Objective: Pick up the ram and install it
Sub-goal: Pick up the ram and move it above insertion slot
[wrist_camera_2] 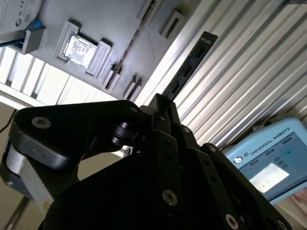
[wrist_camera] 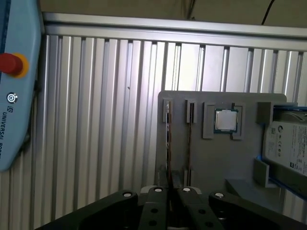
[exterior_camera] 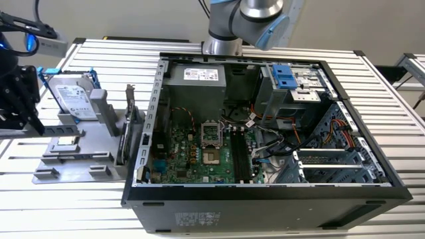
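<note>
The ram [wrist_camera_2: 191,64] is a long, narrow dark stick that juts out from between my gripper's fingers [wrist_camera_2: 165,117] over the ribbed table. In the first wrist view the ram [wrist_camera: 168,143] shows edge-on, running from my gripper [wrist_camera: 170,190] in line with the left slot of the grey holder tray [wrist_camera: 216,163]. My gripper [exterior_camera: 22,107] hangs at the exterior view's far left, above and beside that tray [exterior_camera: 79,149], shut on the ram. The open computer case [exterior_camera: 265,199] lies in the middle, its black memory slots [exterior_camera: 240,154] on the green motherboard [exterior_camera: 192,154].
The tray carries a silver hard drive in a blue frame [exterior_camera: 69,97], a card with a metal bracket [exterior_camera: 129,117] and a processor chip [wrist_camera: 225,120]. A teach pendant [wrist_camera: 14,96] lies on the table near my gripper. The arm's base [exterior_camera: 246,20] stands behind the case.
</note>
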### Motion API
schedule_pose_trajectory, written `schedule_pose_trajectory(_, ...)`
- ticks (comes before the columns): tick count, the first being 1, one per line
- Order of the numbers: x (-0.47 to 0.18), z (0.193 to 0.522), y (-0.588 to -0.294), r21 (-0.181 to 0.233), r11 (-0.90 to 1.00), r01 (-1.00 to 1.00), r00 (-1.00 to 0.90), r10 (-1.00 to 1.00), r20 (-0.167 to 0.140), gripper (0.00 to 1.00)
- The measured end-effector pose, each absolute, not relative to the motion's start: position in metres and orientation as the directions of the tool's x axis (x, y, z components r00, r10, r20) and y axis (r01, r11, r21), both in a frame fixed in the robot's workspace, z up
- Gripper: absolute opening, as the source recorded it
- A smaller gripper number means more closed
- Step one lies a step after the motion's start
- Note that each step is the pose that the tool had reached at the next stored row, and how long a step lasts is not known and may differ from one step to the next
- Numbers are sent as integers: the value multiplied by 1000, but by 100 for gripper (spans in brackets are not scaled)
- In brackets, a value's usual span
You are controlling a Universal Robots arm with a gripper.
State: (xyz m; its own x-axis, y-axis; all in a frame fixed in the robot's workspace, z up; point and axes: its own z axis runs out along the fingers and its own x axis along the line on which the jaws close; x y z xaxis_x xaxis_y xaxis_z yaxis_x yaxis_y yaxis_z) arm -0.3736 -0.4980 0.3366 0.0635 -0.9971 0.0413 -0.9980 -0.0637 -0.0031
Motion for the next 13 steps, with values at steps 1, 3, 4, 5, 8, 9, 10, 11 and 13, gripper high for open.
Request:
schedule_pose_trajectory(1,-374,337,-498,-3,-64,-998,64,-997,41,0)
schedule_pose_trajectory(3,-374,339,-498,-3,-64,-998,63,-997,41,0)
schedule_pose_trajectory(4,-374,340,-498,-3,-64,-998,63,-997,41,0)
schedule_pose_trajectory(5,-374,340,-498,-3,-64,-998,63,-997,41,0)
schedule_pose_trajectory(8,-374,342,-498,-3,-64,-998,63,-997,41,0)
schedule_pose_trajectory(9,-374,343,-498,-3,-64,-998,63,-997,41,0)
schedule_pose_trajectory(10,-374,343,-498,-3,-64,-998,63,-997,41,0)
schedule_pose_trajectory(11,-374,344,-498,-3,-64,-998,63,-997,41,0)
schedule_pose_trajectory(13,-374,345,-498,-3,-64,-998,63,-997,41,0)
